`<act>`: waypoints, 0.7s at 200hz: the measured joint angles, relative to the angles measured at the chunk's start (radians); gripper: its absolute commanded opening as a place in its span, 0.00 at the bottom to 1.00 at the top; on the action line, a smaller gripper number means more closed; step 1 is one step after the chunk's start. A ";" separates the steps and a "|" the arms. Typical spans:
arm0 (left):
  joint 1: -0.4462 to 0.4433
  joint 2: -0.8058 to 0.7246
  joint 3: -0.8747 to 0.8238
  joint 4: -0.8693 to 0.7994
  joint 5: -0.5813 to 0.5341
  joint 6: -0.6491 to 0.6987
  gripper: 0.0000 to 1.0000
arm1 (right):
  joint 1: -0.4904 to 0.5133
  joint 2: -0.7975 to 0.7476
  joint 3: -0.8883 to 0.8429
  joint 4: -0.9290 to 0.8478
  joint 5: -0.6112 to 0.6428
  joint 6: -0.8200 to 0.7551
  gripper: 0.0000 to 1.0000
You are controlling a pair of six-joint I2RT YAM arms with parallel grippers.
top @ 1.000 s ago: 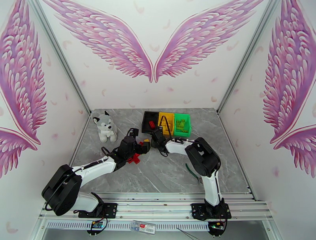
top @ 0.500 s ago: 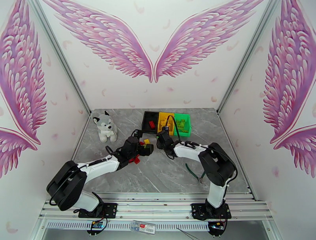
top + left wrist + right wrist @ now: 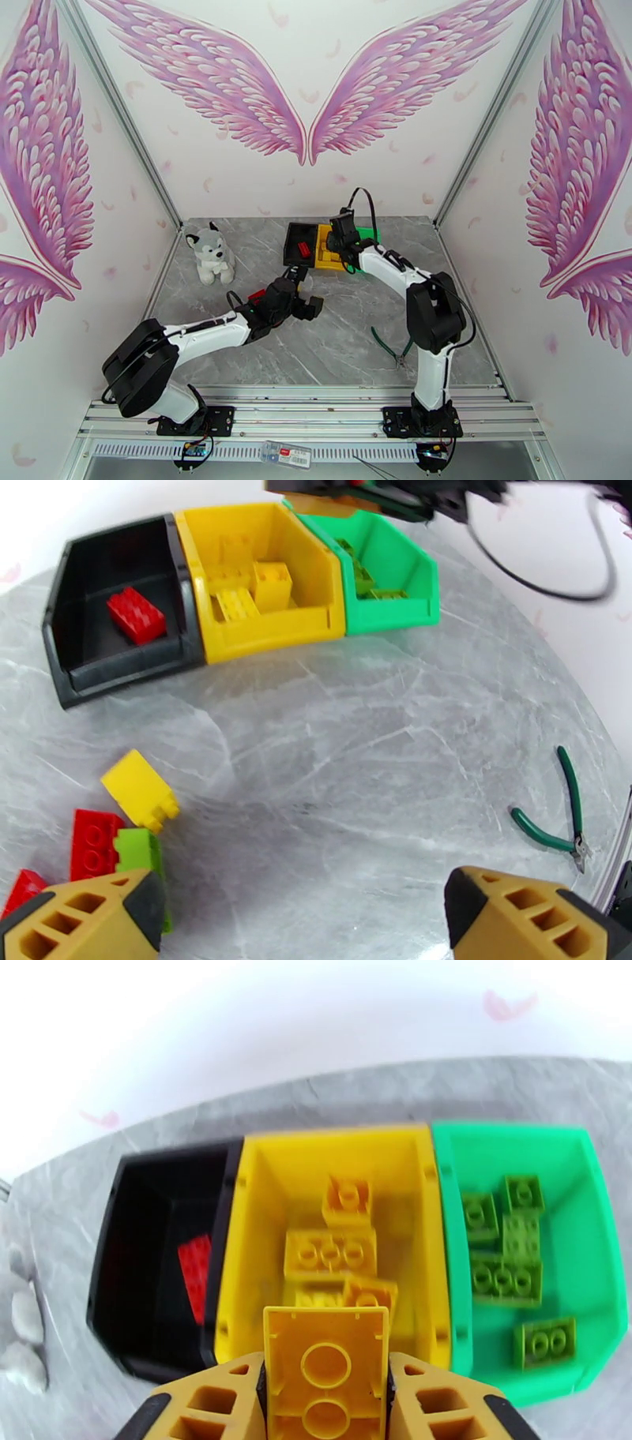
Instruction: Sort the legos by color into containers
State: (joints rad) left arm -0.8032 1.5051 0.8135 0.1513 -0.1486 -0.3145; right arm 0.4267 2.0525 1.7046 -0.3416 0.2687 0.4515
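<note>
well on the near side of the yellow bin (image 3: 268, 630), the left gripper (image 3: 308, 926) hangs with jaws wide apart and empty over the loose legos (image 3: 141, 789): yellow, red and green pieces on the table (image 3: 355, 756). the right gripper (image 3: 326, 1410) has lifted away from that pile and now sits directly above the yellow bin, jaws clamped on a yellow brick (image 3: 325, 1363). the colour matches, so release looks due. the black bin (image 3: 130, 1220), touching its left side, holds one red piece. the green bin (image 3: 604, 1260), touching its right, holds green ones.
</note>
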 measured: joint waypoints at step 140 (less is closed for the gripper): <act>0.096 -0.110 -0.096 0.026 -0.074 -0.048 0.99 | 0.114 -0.170 -0.289 0.049 -0.079 -0.072 0.75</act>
State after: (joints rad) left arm -0.7071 1.3952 0.7174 0.1772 -0.2230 -0.3626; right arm 0.5411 1.8824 1.4155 -0.2924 0.1894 0.3790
